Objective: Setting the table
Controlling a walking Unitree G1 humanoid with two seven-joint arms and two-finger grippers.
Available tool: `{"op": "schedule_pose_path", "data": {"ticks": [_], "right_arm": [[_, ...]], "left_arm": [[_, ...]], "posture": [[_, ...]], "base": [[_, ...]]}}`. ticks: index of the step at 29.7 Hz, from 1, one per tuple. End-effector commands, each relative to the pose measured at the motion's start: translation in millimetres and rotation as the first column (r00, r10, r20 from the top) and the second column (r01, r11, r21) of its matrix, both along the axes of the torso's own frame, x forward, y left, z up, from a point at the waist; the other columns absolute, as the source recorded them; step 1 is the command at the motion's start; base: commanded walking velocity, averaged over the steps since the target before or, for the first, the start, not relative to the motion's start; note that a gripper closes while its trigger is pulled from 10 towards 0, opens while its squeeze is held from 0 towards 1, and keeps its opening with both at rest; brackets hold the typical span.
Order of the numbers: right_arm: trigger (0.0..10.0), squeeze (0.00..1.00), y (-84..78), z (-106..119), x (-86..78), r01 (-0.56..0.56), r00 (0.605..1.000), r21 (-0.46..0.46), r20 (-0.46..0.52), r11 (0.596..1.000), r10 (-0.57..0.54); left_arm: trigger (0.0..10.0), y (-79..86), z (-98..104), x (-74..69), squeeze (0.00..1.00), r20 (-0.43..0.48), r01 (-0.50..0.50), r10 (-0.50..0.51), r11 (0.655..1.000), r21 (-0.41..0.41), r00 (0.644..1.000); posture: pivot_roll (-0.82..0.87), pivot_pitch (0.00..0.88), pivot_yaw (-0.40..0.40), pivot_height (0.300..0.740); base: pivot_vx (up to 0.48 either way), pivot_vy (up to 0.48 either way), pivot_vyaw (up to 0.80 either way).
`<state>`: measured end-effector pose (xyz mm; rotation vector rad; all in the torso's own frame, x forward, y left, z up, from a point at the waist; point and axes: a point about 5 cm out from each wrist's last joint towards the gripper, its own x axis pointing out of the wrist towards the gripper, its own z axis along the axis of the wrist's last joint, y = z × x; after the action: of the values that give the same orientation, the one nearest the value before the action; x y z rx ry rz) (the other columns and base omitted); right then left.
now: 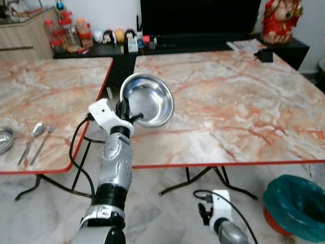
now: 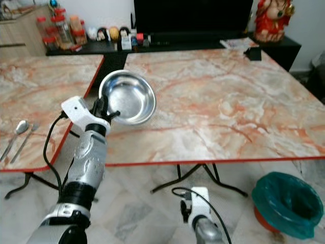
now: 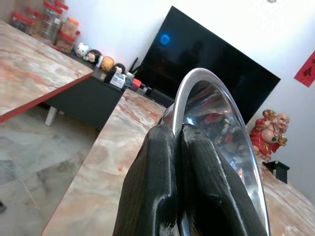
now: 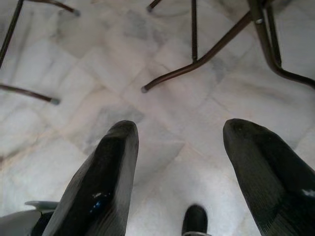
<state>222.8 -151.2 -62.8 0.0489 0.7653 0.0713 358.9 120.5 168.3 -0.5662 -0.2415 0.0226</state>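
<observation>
My left gripper (image 1: 124, 109) is shut on the rim of a shiny steel bowl (image 1: 150, 101), holding it tilted over the near left corner of the right marble table (image 1: 244, 101). In the left wrist view the two black fingers (image 3: 152, 187) press together on the bowl's edge (image 3: 216, 113). A spoon (image 1: 34, 133) and a fork (image 1: 44, 140) lie side by side on the left marble table (image 1: 51, 91), with another small steel dish (image 1: 4, 140) at its edge. My right gripper (image 4: 179, 132) hangs low over the floor, open, with nothing between its fingers.
A gap with metal table legs (image 1: 203, 175) separates the two tables. A teal-lined bin (image 1: 297, 206) stands on the floor at the right. Behind are a black console with jars (image 1: 71, 33), a dark screen (image 1: 198, 15) and a red figurine (image 1: 279, 20).
</observation>
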Motion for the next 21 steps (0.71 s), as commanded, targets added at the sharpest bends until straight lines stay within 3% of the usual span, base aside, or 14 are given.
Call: {"op": "schedule_pose_path", "data": {"ticks": [1, 21], "right_arm": [[10.0, 0.0, -4.2, 0.1, -0.2, -0.003, 1.0, -0.014, -0.001, 1.0, 0.003], [10.0, 0.0, -2.0, -1.2, -1.8, 0.013, 1.0, -0.004, -0.008, 1.0, -0.013]], "left_arm": [[10.0, -2.0, 6.8, -0.7, 0.0, 0.032, -0.001, 0.001, 1.0, 0.013, 0.999], [10.0, -5.0, 7.5, -1.1, 0.0, 0.036, 0.021, -0.022, 0.999, 0.026, 0.999]], "posture": [[-0.01, 0.0, 0.04, 0.728], [-0.01, 0.0, 0.048, 0.728]], "base": [[0.0, -0.428, 0.0], [0.0, -0.422, 0.0]]}}
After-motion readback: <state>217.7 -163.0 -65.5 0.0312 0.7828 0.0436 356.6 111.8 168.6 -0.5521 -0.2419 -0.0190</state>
